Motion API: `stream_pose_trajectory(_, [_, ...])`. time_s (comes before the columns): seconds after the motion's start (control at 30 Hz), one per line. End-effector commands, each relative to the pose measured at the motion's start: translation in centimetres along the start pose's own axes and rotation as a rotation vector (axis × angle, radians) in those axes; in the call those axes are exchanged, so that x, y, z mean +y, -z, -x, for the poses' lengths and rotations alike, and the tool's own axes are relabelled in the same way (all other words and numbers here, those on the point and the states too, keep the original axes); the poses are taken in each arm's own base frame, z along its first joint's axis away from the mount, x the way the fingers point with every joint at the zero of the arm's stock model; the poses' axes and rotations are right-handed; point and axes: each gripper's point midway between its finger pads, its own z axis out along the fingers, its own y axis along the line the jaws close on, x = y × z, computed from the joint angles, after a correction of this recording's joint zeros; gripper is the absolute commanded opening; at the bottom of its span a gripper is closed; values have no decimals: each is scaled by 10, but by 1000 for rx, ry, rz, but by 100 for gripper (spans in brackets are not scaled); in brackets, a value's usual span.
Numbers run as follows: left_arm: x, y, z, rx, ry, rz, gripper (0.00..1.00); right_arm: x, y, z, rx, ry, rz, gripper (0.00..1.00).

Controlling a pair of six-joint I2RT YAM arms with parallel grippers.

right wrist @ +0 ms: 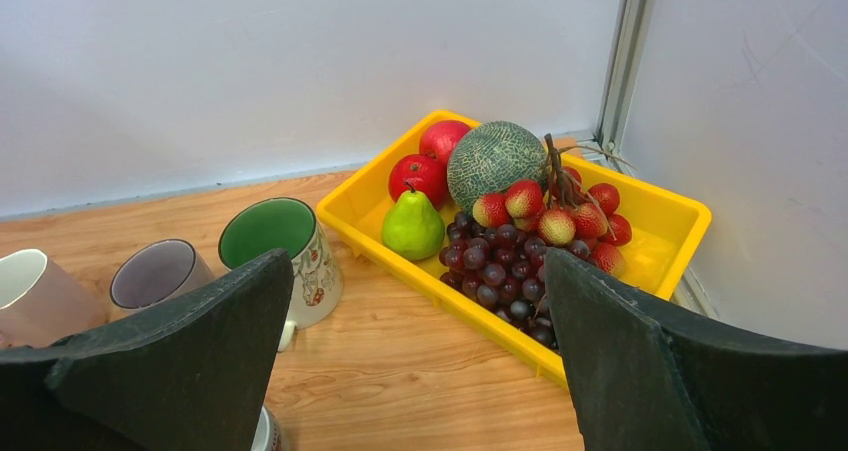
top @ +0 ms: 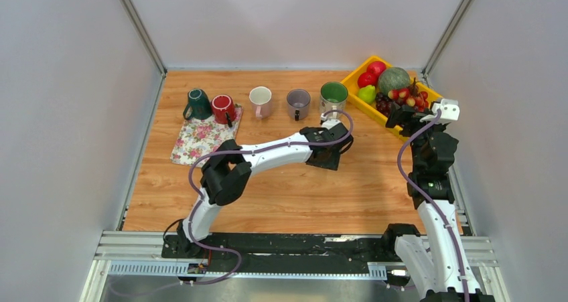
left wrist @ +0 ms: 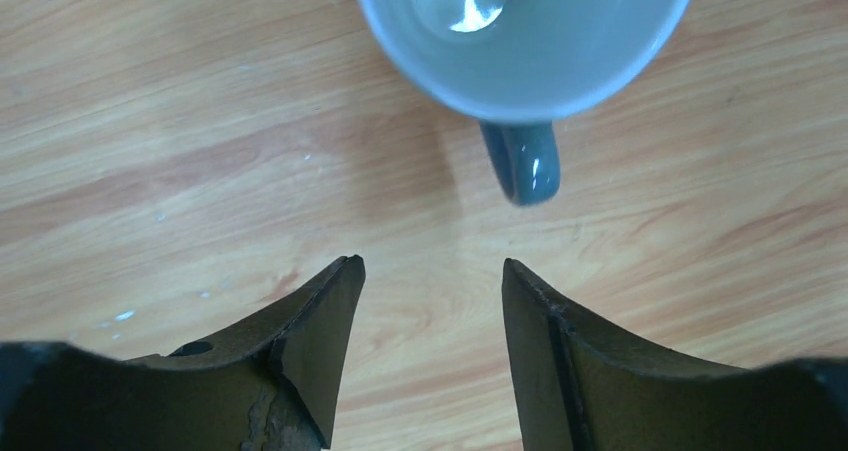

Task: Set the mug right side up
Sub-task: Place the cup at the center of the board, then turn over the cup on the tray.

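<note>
My left claw point(left wrist: 430, 271) hangs open over the desk point(left wrist: 150, 171), gripping nothing. Just past its tips, not touching them, a dark handle point(left wrist: 525, 161) points back toward the gap. Beyond it the grey mug point(left wrist: 520, 41) stands on the desk, mouth up, long axis vertical.

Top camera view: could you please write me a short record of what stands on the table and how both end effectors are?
mugs: five in a row at the far side
cloth: flowered cloth, with the dark green mug and red mug at its far edge
mouth up: white mug, grey mug, green-lined mug
tray: yellow tray holding fruit, far right
left end effector: open, empty, just short of the grey mug's handle
right end effector: open, empty, near the tray
</note>
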Motion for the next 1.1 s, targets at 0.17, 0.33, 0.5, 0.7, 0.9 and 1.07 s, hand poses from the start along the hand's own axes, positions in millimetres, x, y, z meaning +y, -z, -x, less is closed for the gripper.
stream_pose_trajectory(0.17, [9,101,68,-278,-97,-177,65,2,1,9,-45,-5,17,100])
stream_pose_trajectory(0.33, [62,114,90,-348,-136,-149,66,3,2,10,-50,12,26,100])
stream_pose_trajectory(0.5, [140,126,112,-380,-84,-23,67,12,2,5,-41,24,84,100])
stream_pose_trajectory(0.7, [253,133,122,-412,4,174,67,18,1,-1,-23,23,118,100])
stream_pose_trajectory(0.9, [350,139,115,-401,141,277,67,25,1,-6,-6,29,153,100])
stream_pose_trajectory(1.07, [396,153,115,-460,25,277,68,33,3,-11,10,59,203,100])
